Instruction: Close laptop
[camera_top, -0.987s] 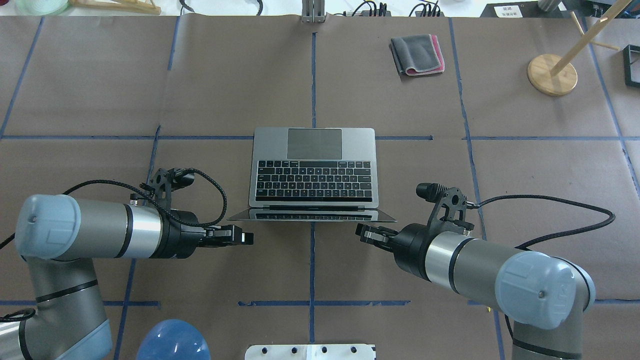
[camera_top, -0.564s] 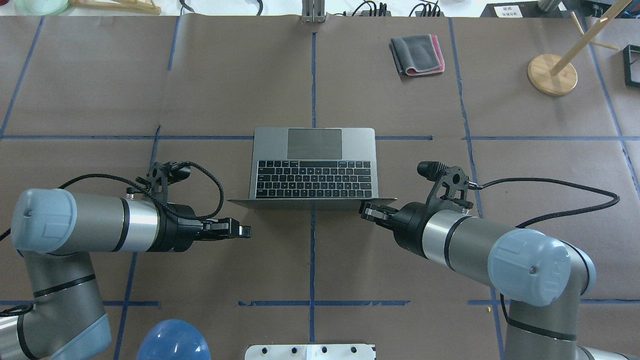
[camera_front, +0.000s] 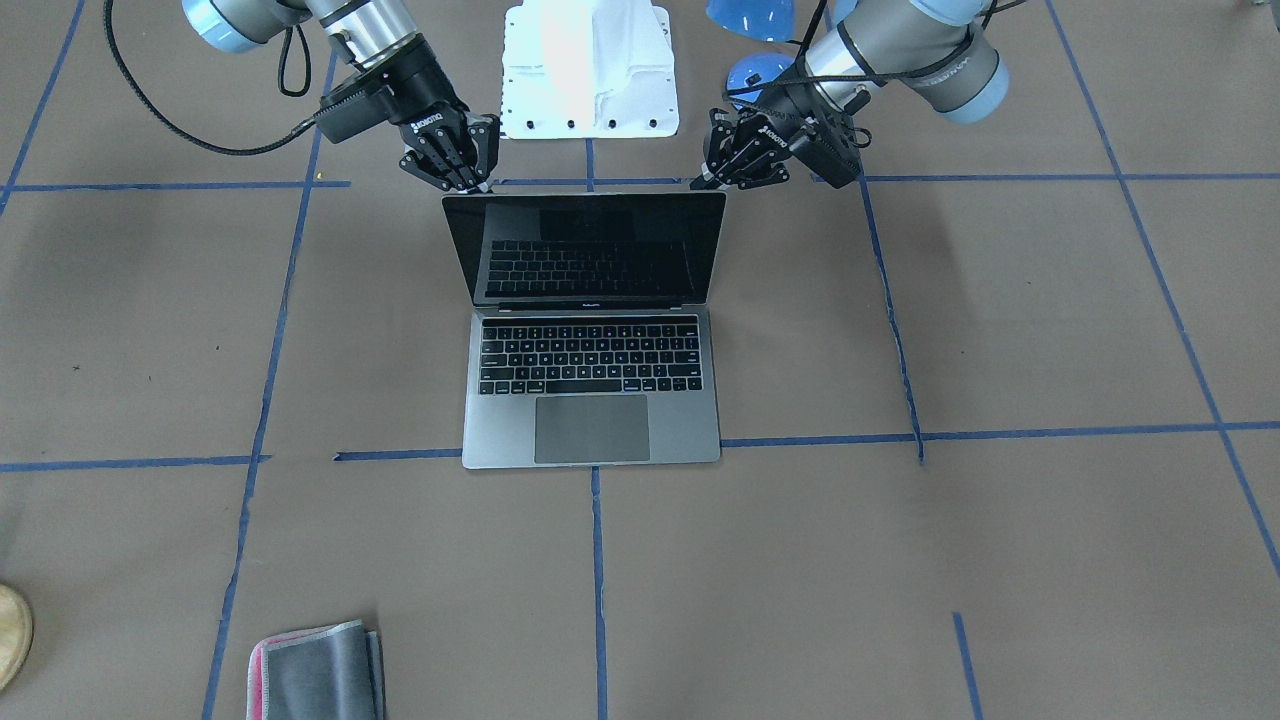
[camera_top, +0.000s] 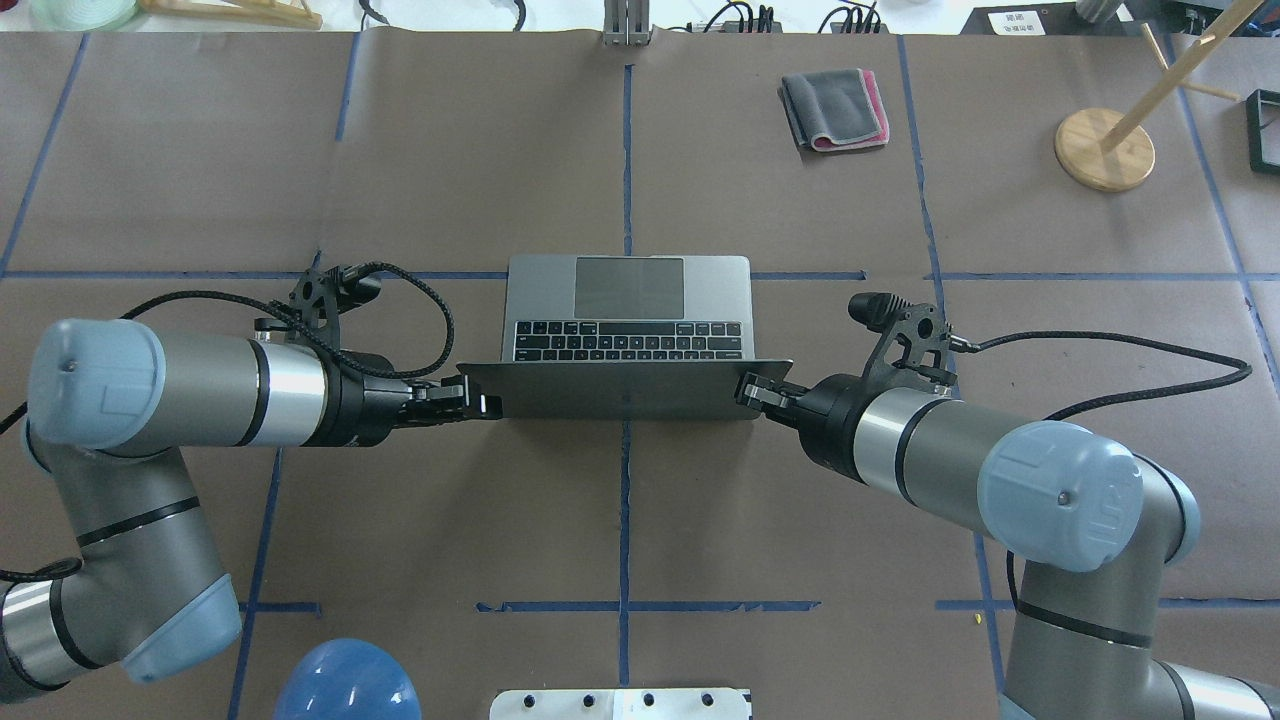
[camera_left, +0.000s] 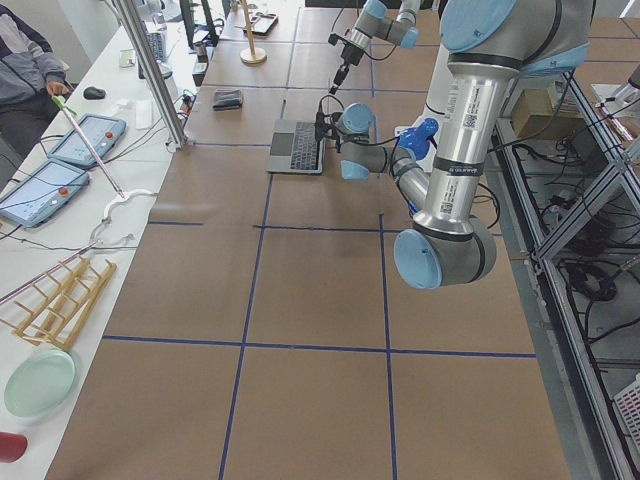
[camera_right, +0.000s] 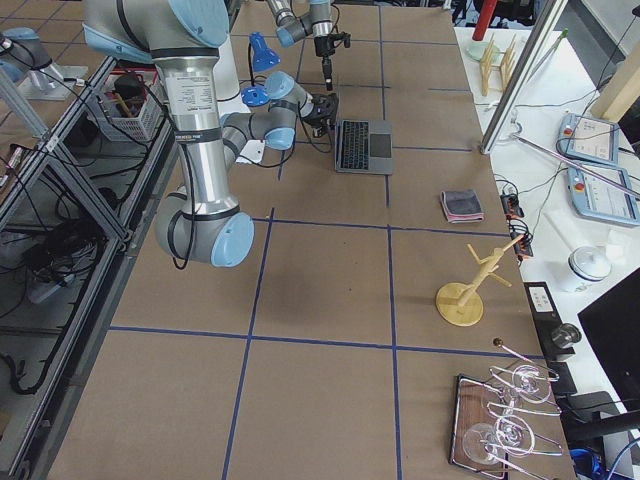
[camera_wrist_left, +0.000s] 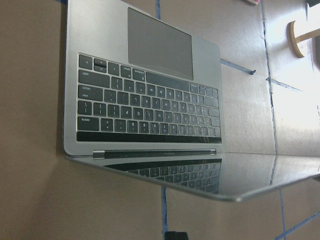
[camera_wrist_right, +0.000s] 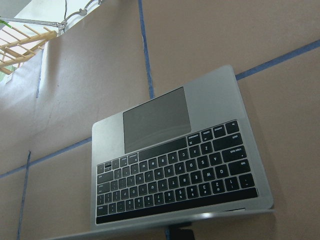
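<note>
We judge the lid half lowered, so the step in hand is pushing it down onto the keyboard. To do it well, we would drive both end effectors evenly toward 12 o'clock and downward, following the lid's arc about the hinge so neither corner leads and twists the screen. We would then ease off near the end so the base does not slide on the table (camera_top: 500, 150). In the overhead view the laptop (camera_top: 625, 340) sits mid-table, trackpad edge at 12 o'clock, hinge toward us. The left end effector (camera_top: 480, 403), fingers closed on nothing, seems to press the back of the lid's corner, with the lid at its 3 o'clock. The right end effector (camera_top: 748, 390), likewise closed and empty, meets the opposite corner, the lid at its 9 o'clock.
</note>
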